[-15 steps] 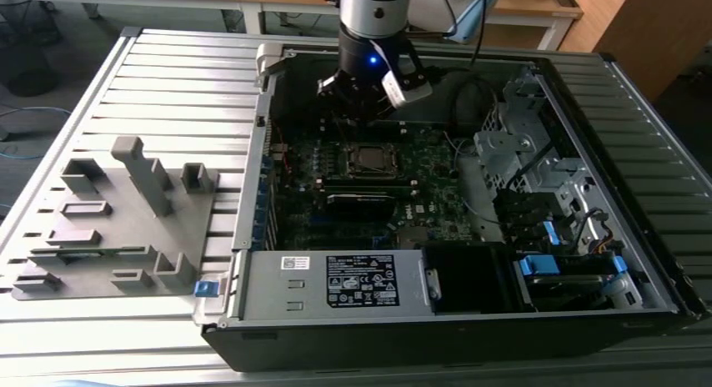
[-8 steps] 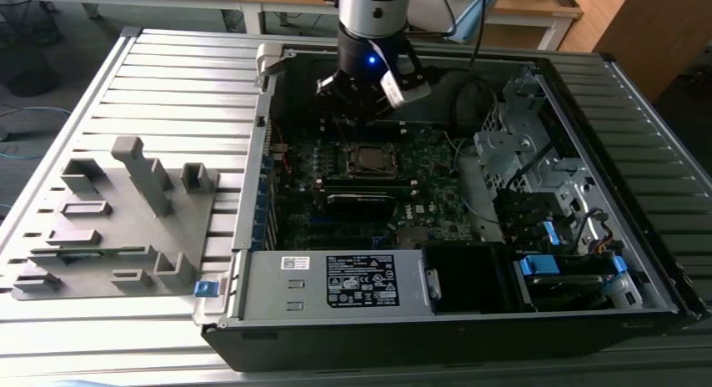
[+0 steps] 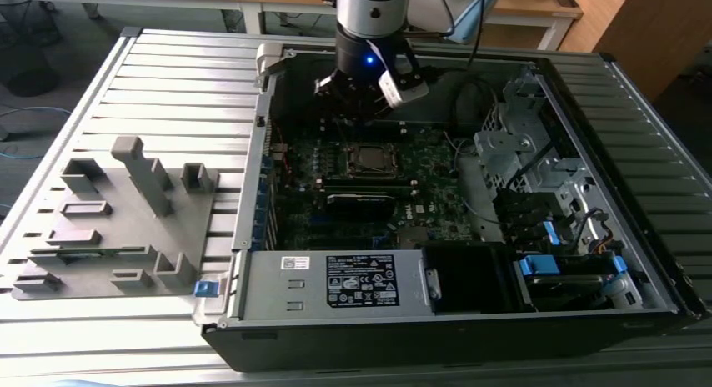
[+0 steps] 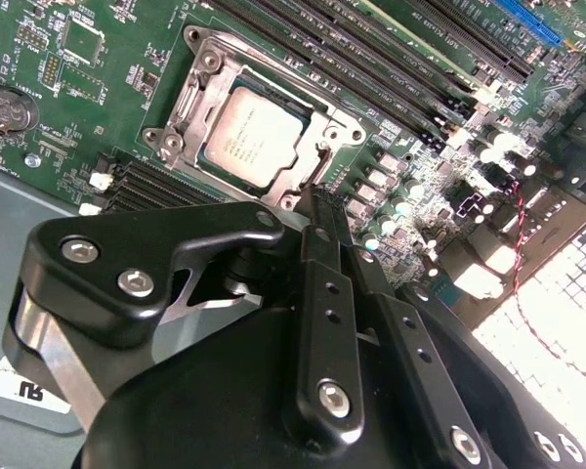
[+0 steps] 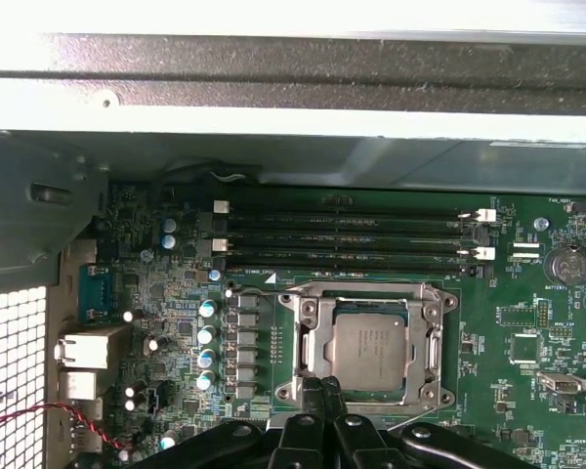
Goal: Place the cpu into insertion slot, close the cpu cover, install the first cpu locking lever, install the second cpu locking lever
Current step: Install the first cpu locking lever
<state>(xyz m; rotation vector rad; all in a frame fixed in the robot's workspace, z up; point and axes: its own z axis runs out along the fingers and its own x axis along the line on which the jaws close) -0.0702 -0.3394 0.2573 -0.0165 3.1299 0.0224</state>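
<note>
The cpu (image 5: 371,344) lies flat in its socket on the green motherboard (image 5: 527,293), its silver-grey top showing. The cpu cover (image 5: 306,337), a thin silvery frame, lies down around it. In the second wrist view the cpu (image 4: 252,137) shows inside the cover (image 4: 317,125). My gripper (image 5: 323,387) hangs just over the socket's edge, fingers pressed together with nothing between them. Its fingertips (image 4: 320,210) reach the rim of the frame; whether they touch it I cannot tell. In the exterior view the gripper (image 3: 358,108) sits above the socket (image 3: 368,158), towards the case's far wall.
Memory slots (image 5: 352,234) run beside the socket. The case's metal wall (image 5: 273,107) stands close behind them. A long black card (image 3: 362,205) and the power supply (image 3: 333,283) lie nearer the front. A grey fixture (image 3: 112,220) stands at the exterior view's left, with cables and drive cages (image 3: 534,170) at its right.
</note>
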